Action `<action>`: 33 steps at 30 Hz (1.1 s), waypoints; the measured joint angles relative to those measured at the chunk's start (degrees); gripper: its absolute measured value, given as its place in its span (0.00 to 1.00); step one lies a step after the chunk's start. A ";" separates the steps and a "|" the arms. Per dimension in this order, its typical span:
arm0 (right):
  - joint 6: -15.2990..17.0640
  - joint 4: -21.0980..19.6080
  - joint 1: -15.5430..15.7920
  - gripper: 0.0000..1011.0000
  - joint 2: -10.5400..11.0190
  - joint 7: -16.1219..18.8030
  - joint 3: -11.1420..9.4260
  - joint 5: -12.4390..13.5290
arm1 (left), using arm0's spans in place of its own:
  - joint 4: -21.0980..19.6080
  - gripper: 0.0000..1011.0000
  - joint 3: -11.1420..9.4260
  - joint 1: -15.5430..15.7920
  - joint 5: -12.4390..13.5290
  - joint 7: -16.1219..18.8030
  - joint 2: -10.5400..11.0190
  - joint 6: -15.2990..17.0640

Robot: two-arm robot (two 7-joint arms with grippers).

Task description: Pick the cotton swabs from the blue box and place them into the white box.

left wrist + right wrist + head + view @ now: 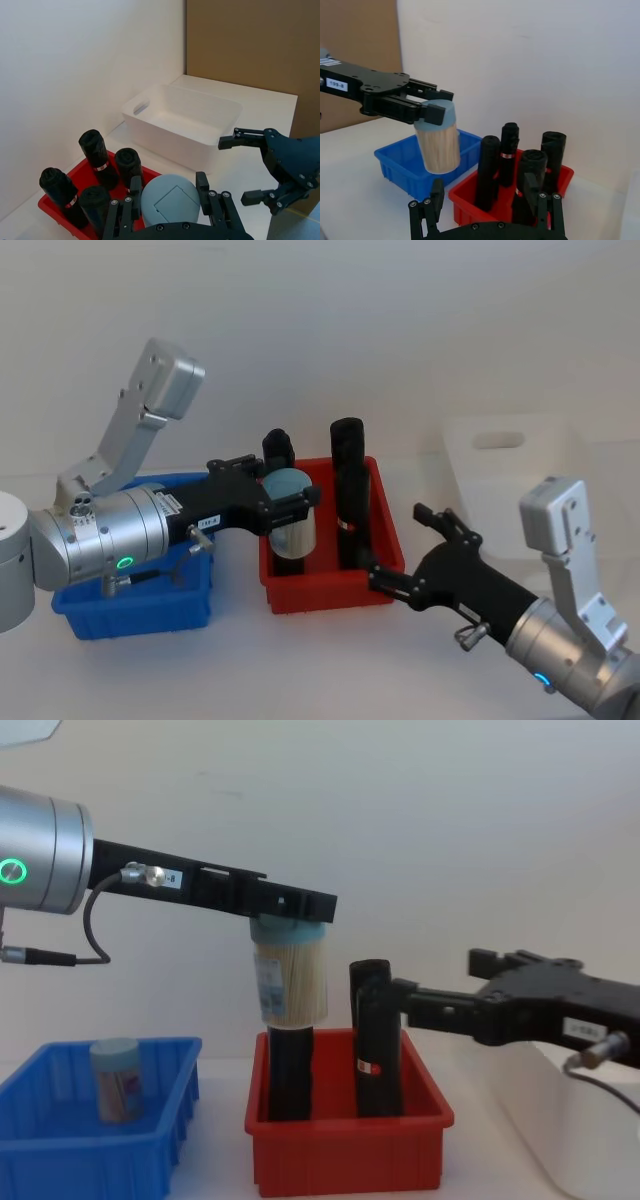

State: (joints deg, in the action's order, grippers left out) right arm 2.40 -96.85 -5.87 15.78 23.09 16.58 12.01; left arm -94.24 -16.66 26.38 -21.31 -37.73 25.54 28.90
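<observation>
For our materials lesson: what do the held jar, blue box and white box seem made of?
Jar in left gripper: probably clear plastic, swabs showing through; matte pale-blue lid. Blue box: moulded plastic, ribbed sides. White box: smooth, likely plastic, rounded corners.

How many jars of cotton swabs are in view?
2. One jar hangs in the left gripper above the red bin; another jar stands in the blue box. The arm may hide more.

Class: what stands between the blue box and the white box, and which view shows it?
A red bin holding upright black rolls, in the chest view: blue box left, white box right.
</observation>
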 joint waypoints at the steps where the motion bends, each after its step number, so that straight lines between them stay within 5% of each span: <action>1: 0.23 0.07 -0.32 0.99 -0.42 0.42 0.39 -0.47 | 0.00 0.65 0.00 0.00 0.00 -0.01 0.00 0.00; 17: 3.72 0.31 -2.36 0.99 -3.57 1.91 3.45 -4.85 | 0.01 0.65 0.01 0.00 0.00 -0.06 0.00 -0.01; 33: 6.78 1.18 -3.28 0.99 -6.54 -2.80 5.90 -8.42 | 0.01 0.65 0.01 0.00 0.01 -0.06 0.00 -0.01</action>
State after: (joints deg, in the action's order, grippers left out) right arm 9.18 -95.68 -9.16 9.24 20.30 22.48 3.59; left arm -94.23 -16.66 26.38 -21.30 -37.79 25.54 28.89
